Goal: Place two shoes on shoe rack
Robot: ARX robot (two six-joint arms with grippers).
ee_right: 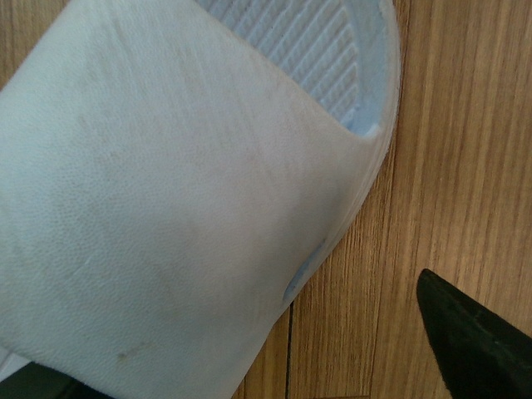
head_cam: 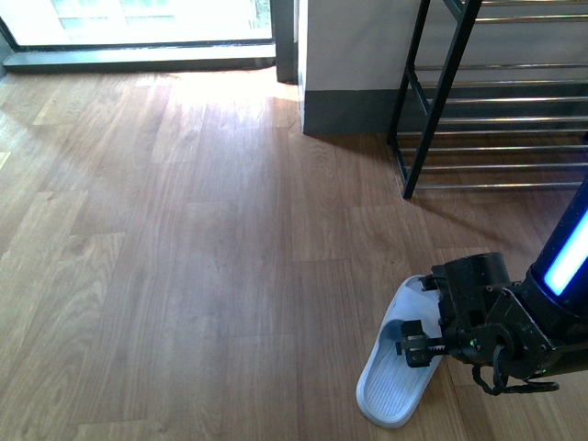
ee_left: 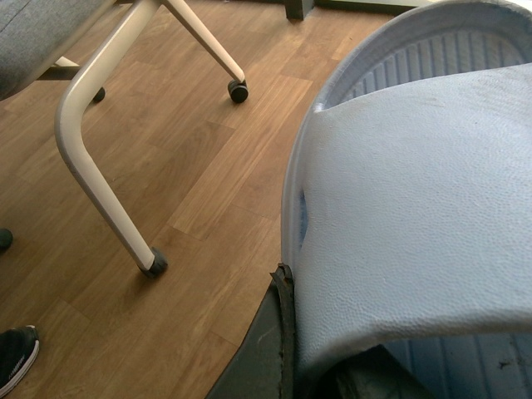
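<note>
Your right gripper (head_cam: 415, 342) is down over a pale blue slide (head_cam: 395, 390) that lies flat on the wooden floor (head_cam: 184, 230), at the near right of the front view. Its jaws stand wide apart. In the right wrist view one black finger (ee_right: 474, 341) sits clear of the slide's edge (ee_right: 366, 191) with bare floor between them. A dark shape at the opposite corner shows just under the strap. Nothing is gripped there.

The shoe rack (head_cam: 441, 101), black frame with silver rods, stands against the wall beyond the slide, well apart from it.

Your left gripper (ee_left: 287, 353) is out of the front view. Its own camera is filled by a slide strap (ee_left: 416, 216), with a dark finger (ee_left: 283, 303) touching the strap's edge. You cannot tell whether those jaws are closed on it. Behind are a cream chair leg (ee_left: 98, 179) on castors and the toe of a black shoe (ee_left: 15, 353).
</note>
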